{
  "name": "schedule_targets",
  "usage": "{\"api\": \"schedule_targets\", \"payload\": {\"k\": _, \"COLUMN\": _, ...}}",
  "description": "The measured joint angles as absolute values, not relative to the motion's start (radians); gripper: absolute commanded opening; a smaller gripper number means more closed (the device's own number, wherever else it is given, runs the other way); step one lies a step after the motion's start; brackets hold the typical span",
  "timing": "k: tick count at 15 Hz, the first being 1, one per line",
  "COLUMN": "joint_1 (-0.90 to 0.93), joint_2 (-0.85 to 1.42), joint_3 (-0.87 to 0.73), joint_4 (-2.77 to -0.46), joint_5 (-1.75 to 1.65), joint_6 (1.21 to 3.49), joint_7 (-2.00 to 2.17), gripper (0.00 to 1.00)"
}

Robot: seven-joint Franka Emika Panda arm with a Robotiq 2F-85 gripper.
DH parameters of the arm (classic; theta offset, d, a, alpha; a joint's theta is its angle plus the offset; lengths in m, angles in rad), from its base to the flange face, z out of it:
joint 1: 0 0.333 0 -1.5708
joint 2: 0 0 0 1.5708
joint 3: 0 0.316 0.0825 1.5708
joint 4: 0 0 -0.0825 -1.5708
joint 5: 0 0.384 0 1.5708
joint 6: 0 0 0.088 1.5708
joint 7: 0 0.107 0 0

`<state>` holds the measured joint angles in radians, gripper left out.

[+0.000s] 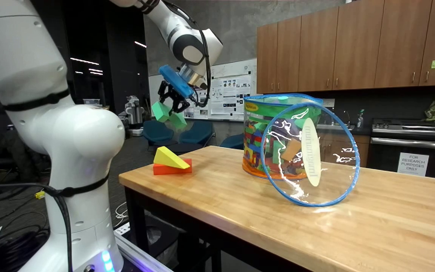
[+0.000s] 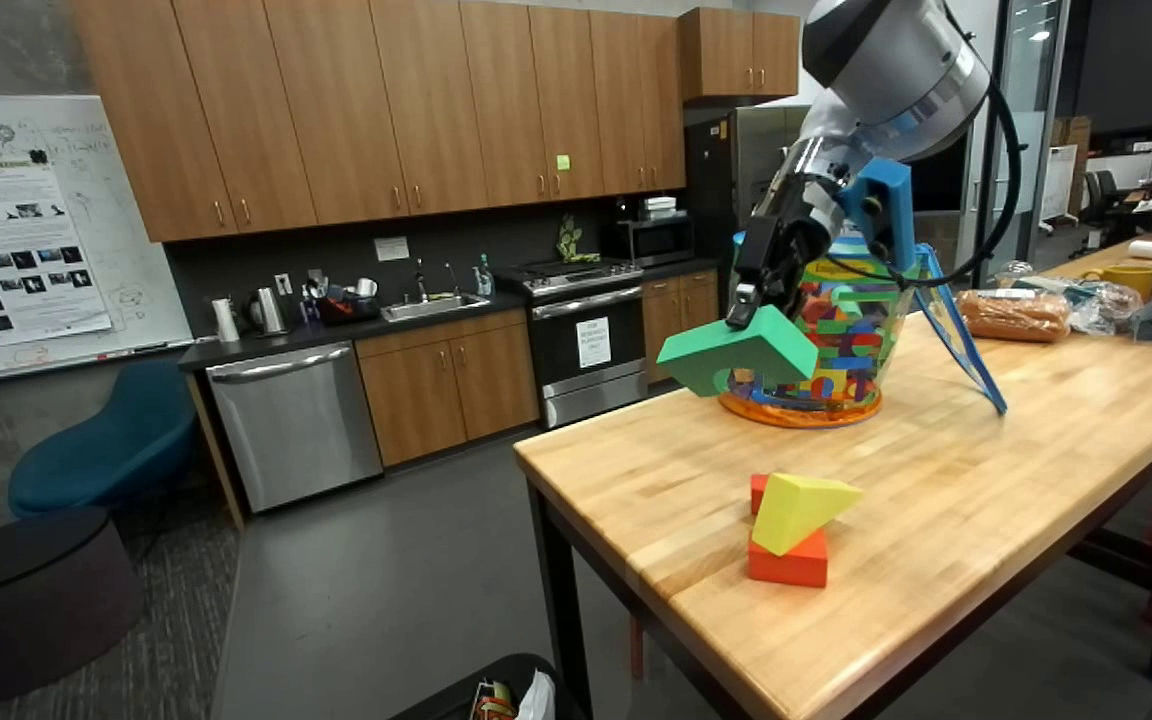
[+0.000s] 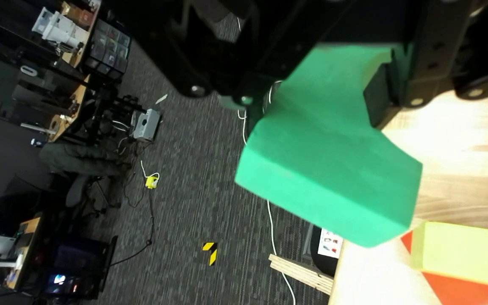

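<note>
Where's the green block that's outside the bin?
In an exterior view, the green block is held by the fingers, left of the bin, higher than the yellow wedge.

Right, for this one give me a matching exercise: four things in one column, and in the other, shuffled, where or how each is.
Things
1. green block
2. yellow wedge
3. lid
4. tub

Places and states
A. upright on the table, coloured blocks inside
B. held in the gripper
C. tilted on its edge
D. on top of a red block

Right pairs: 1-B; 2-D; 3-C; 4-A
</note>
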<state>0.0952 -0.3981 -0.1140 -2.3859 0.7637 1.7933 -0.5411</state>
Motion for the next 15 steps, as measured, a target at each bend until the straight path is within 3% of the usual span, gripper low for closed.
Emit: {"api": "schedule_targets", "payload": {"k": 15, "joint_1": 0.085, "joint_2": -0.139, "joint_3": -0.056, "joint_4": -2.301, "joint_5": 1.012, "joint_6": 1.991, "joint_7": -0.79, "gripper": 0.32}}
